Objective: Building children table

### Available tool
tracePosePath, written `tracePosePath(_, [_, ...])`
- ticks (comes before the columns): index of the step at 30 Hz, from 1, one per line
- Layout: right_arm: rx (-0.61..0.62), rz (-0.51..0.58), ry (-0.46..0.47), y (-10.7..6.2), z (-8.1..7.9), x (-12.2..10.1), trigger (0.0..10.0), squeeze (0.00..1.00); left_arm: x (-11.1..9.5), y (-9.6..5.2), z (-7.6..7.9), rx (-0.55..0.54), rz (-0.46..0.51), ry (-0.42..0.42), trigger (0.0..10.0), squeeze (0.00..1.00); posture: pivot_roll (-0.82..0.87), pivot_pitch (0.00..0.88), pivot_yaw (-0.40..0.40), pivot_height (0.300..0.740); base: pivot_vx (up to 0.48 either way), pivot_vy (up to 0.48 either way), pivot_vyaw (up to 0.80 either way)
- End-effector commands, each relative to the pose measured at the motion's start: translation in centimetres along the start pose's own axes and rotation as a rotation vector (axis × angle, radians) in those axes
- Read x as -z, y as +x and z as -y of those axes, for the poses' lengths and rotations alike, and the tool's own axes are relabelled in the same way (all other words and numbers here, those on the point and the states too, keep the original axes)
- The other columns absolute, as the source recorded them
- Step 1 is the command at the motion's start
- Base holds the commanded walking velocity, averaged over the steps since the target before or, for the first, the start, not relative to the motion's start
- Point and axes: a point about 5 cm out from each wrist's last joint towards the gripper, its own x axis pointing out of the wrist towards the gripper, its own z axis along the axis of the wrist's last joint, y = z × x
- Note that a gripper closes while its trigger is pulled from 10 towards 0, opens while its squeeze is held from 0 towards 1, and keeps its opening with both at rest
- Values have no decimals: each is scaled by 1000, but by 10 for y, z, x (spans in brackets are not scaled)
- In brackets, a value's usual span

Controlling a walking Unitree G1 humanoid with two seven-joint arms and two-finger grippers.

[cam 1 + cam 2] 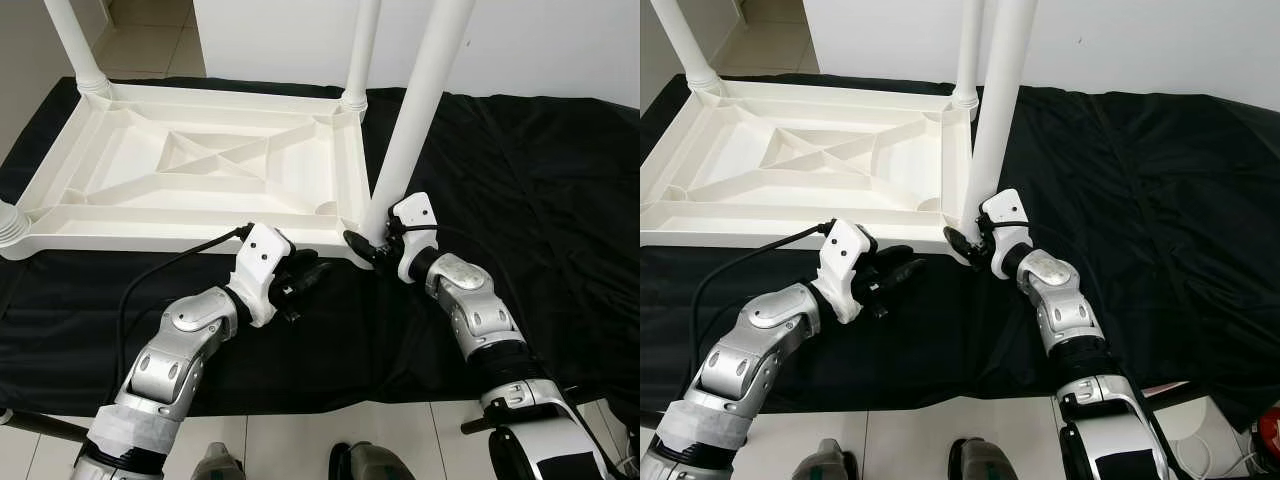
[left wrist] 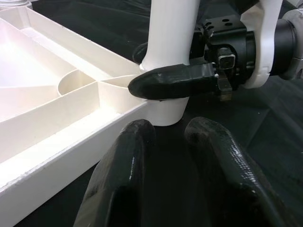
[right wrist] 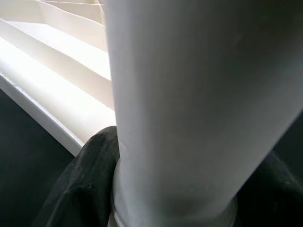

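right hand [image 1: 368, 243] clenched on white leg [image 1: 415, 120] base | left hand [image 1: 305, 283] released at 9 o'clock | inverted tabletop [image 1: 190, 170] on black cloth [image 1: 520, 180]

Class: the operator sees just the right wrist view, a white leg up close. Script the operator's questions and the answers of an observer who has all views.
Operator: Which corner is this leg at?
Observer: The leg is at the near right corner of the upturned tabletop.
Operator: Any other legs in?
Observer: Yes, a far left leg, a far right leg and a near left leg.
Operator: Where is the left gripper?
Observer: The left gripper is over the black cloth, pointing at the leg and holding nothing.
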Motion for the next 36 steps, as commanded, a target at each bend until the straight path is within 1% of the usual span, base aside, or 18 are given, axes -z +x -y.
tracePosePath(1, [-37,-4,6,-1,-3,4,0,0,1,-1,0,-32,-6,2,10000,0,32,62,-58,740,0,0,0])
tracePosePath(2, [-36,-5,14,-5,-3,8,0,0,1,-1,0,-37,-2,1,10000,0,32,62,-58,740,0,0,0])
tracePosePath(7, [-27,-5,31,-8,-4,13,0,0,2,-1,1,-36,-1,1,10000,0,31,53,-63,740,0,0,0])
tracePosePath(9, [12,-2,70,-11,-7,18,0,0,1,0,1,-31,2,1,10000,0,31,49,-64,740,0,0,0])
tracePosePath(14, [57,1,94,-14,-9,21,0,0,1,0,1,-29,4,2,10000,0,27,47,-65,740,0,0,0])
tracePosePath(16, [155,3,113,-16,-12,22,0,0,0,0,0,-26,5,3,10000,0,21,49,-61,740,0,0,0])
tracePosePath(18, [155,3,113,-16,-12,22,0,0,0,0,0,-26,5,3,10000,0,21,49,-61,740,0,0,0])
tracePosePath(19, [209,-1,127,-17,-14,23,0,0,0,0,0,-23,5,3,10000,0,19,51,-58,740,0,0,0])
tracePosePath(20, [298,-9,152,-19,-15,25,0,0,0,0,0,-19,6,3,10000,0,18,51,-56,740,0,0,0])
tracePosePath(23, [298,-9,152,-19,-15,25,0,0,0,0,0,-19,6,3,10000,0,18,51,-56,740,0,0,0])
tracePosePath(24, [447,-19,184,-23,-19,30,0,0,-2,1,-1,-13,10,3,10000,0,9,56,-49,740,0,0,0])
tracePosePath(26, [447,-19,184,-23,-19,30,0,0,-2,1,-1,-13,10,3,10000,0,9,56,-49,740,0,0,0])
tracePosePath(27, [512,-24,203,-25,-22,32,0,0,-2,1,-2,-10,11,3,10000,0,8,56,-49,740,0,0,0])
tracePosePath(28, [512,-24,203,-25,-22,32,0,0,-2,1,-2,-10,11,3,10000,0,8,56,-49,740,0,0,0])
tracePosePath(29, [568,-28,216,-26,-25,34,0,0,-2,2,-2,-9,11,4,10000,0,6,59,-48,740,0,0,0])
tracePosePath(30, [568,-28,216,-26,-25,34,0,0,-2,2,-2,-9,11,4,10000,0,6,59,-48,740,0,0,0])
tracePosePath(32, [689,-41,258,-27,-30,38,0,0,-3,1,-2,-7,12,5,10000,0,2,66,-50,740,0,0,0])
tracePosePath(36, [735,-45,253,-25,-36,37,0,0,-2,1,-2,-6,9,3,10000,0,2,66,-50,740,0,0,0])
